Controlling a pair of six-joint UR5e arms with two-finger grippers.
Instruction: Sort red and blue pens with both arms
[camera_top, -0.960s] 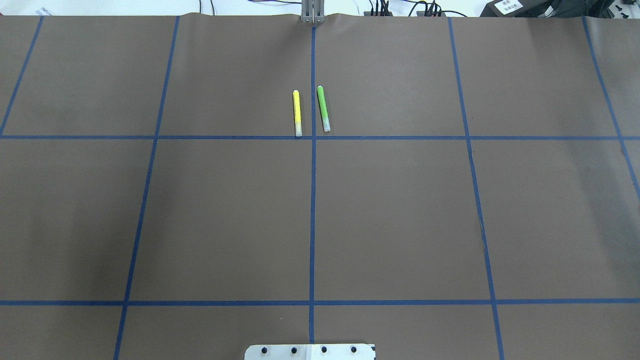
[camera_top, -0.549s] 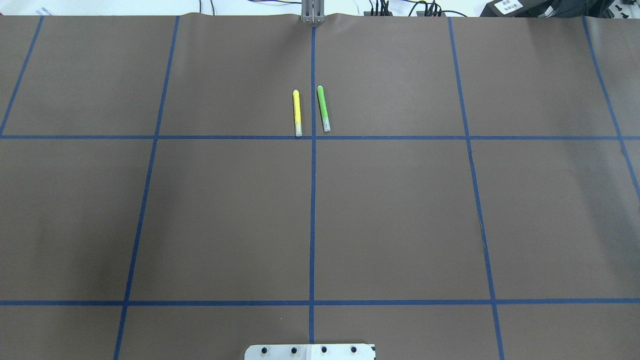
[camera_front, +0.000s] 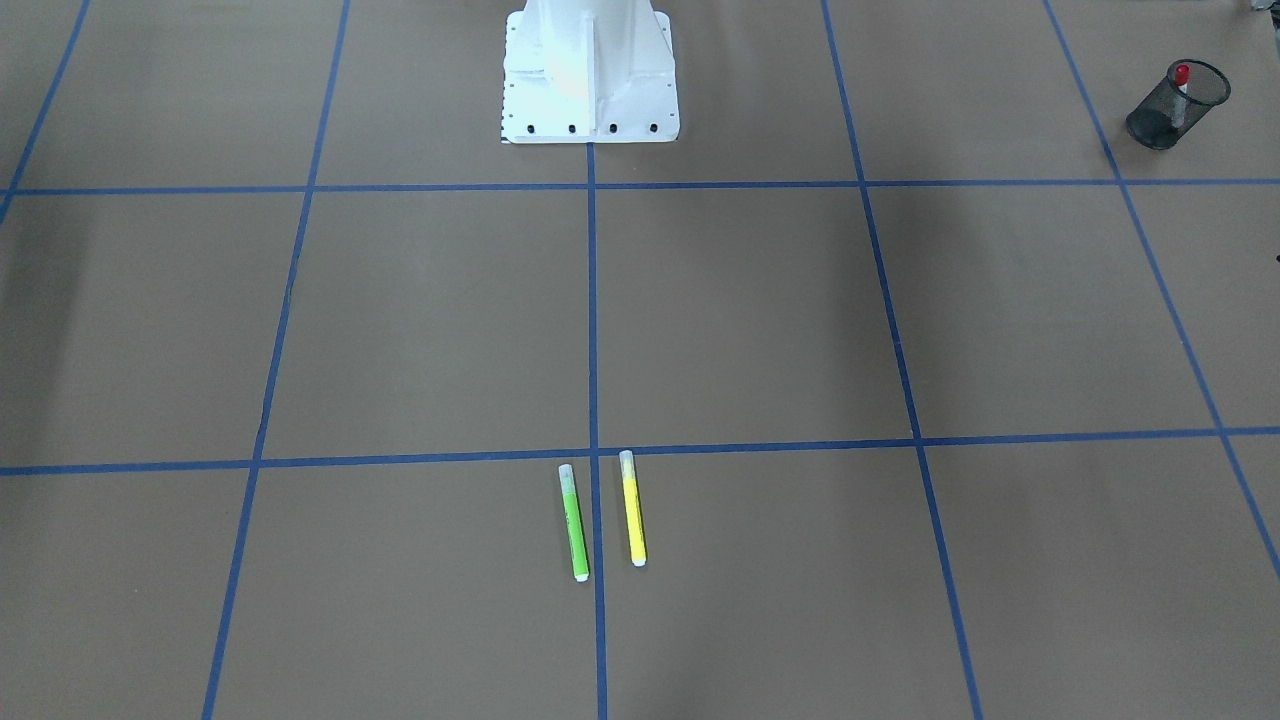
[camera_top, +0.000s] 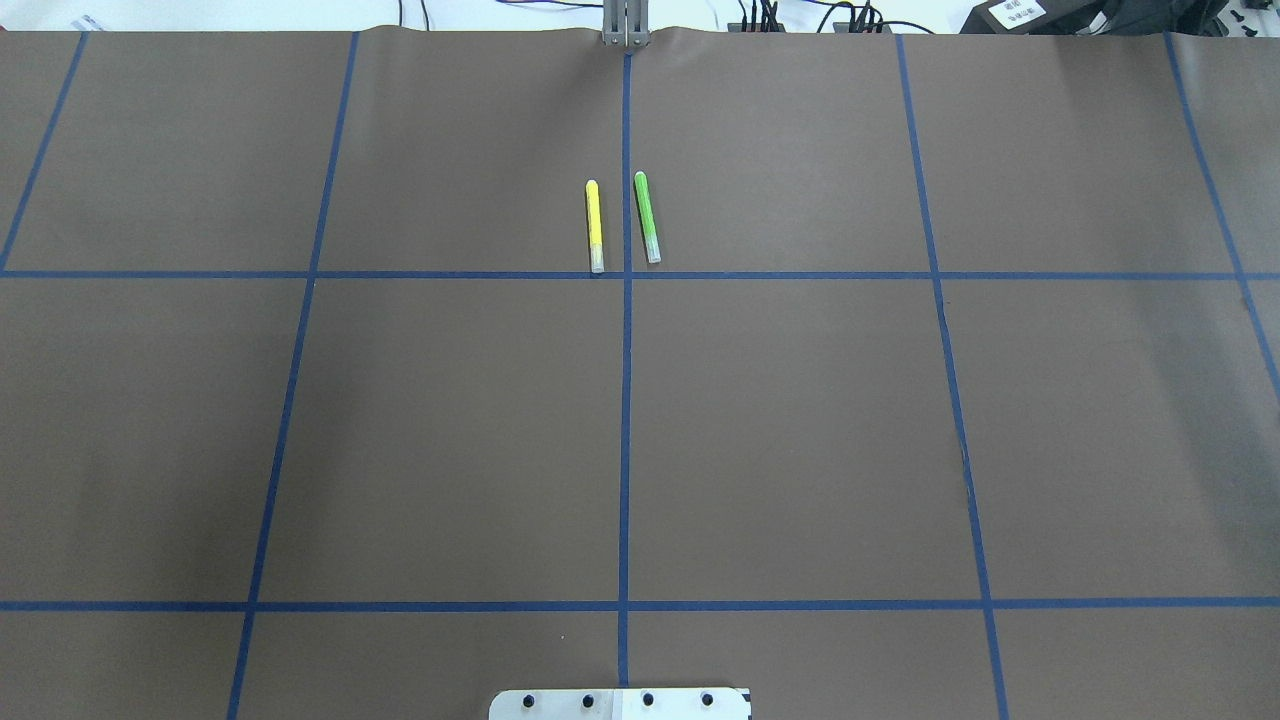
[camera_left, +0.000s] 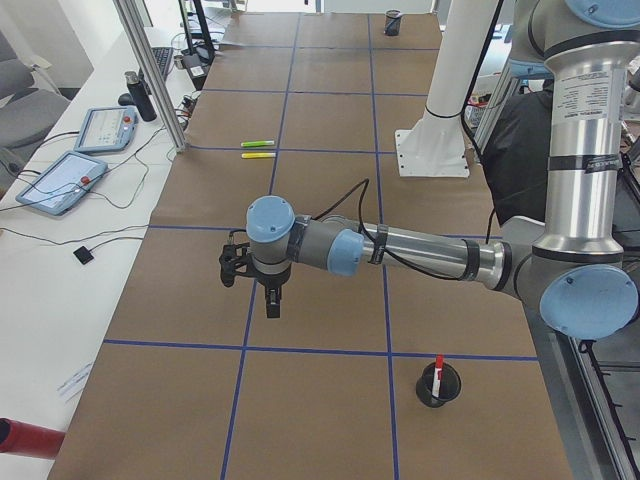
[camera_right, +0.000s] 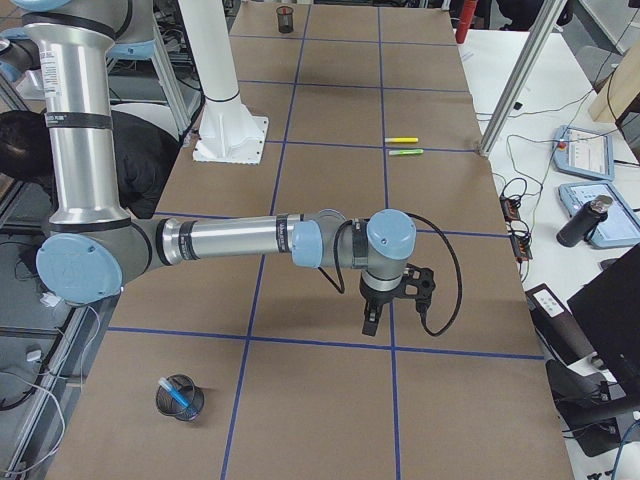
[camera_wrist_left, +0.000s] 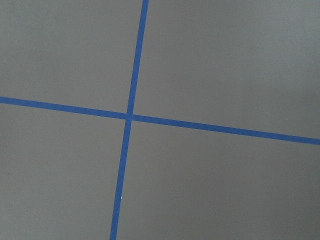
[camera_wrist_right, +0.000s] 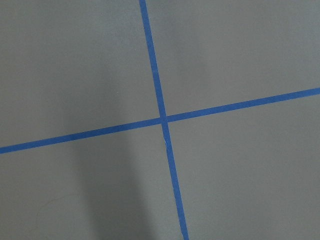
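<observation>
The red pen (camera_front: 1182, 78) stands in a black mesh cup (camera_front: 1170, 110) on my left side; the exterior left view shows that pen (camera_left: 437, 366) in its cup (camera_left: 438, 386) too. The blue pen (camera_right: 179, 394) leans inside another mesh cup (camera_right: 180, 399) on my right side. My left gripper (camera_left: 273, 305) hangs over the brown paper, far from both pens. My right gripper (camera_right: 368, 322) hangs likewise over the paper. Both show only in the side views, and both are open. Both wrist views show only blue tape crossings.
A yellow marker (camera_top: 594, 226) and a green marker (camera_top: 647, 217) lie side by side near the table's far middle. The white robot base (camera_front: 588, 70) stands at the near edge. Tablets (camera_left: 62, 182) and cables lie beyond the table's far side.
</observation>
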